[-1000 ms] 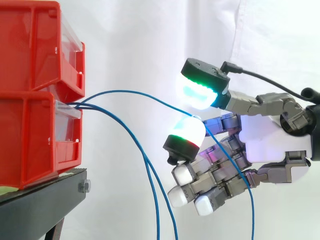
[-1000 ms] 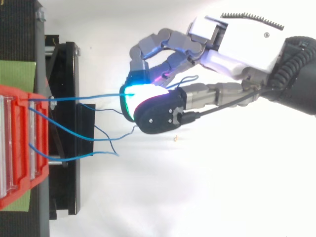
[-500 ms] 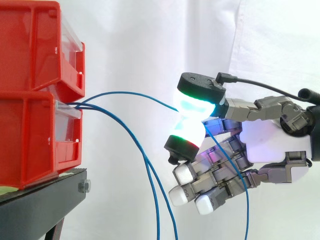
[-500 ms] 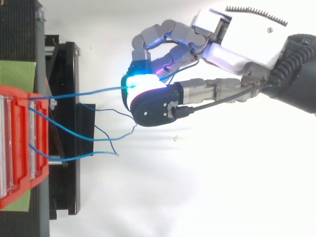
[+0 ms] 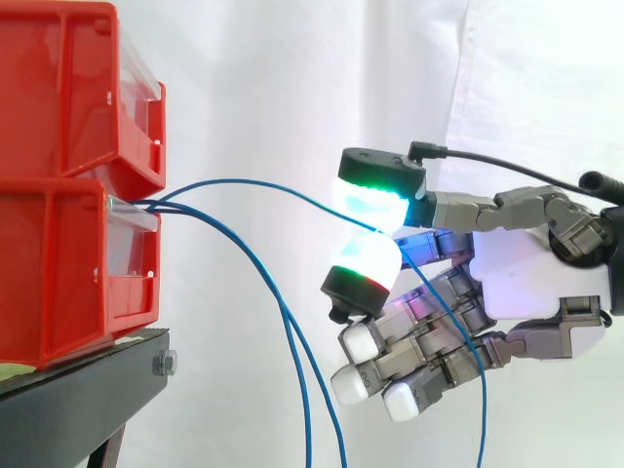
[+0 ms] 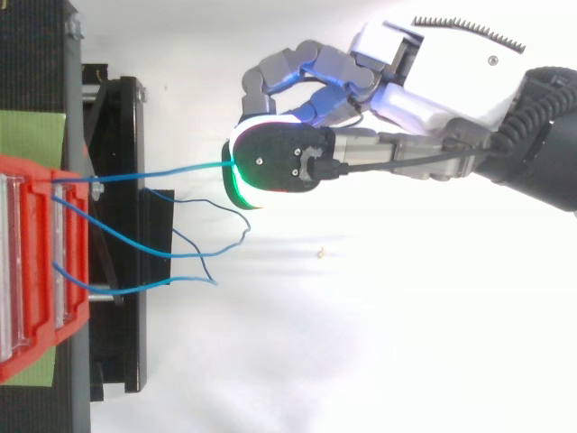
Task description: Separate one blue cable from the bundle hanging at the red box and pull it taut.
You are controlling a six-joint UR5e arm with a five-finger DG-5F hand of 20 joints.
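- Hand [image 5: 526,283] sits at 3 o'clock of the box [image 5: 58,263]. Its thumb pad [image 5: 375,195] is pressed down on a finger pad [image 5: 366,265], with the cable [image 5: 244,179] pinched between them.
- A second ago the thumb pad stood lifted at 1 o'clock of that finger pad, with a gap between them; now the two meet.
- From above, the thumb pad [image 6: 275,162] has swung toward 12 o'clock and covers the finger pad. The cyan glow seen before is hidden, and a green rim shows.
- Cable [image 6: 162,171] leaves the box front toward 3 o'clock in a shallow arc, not taut. Past the pinch it drops across the other fingers toward 5 o'clock.
- Two other cables [image 6: 180,255] leave the same box and hang slack, lying as before.
- Box sits under a second red bin [image 5: 68,88] on a black stand [image 5: 88,400], with a white curtain [image 5: 273,88] behind.
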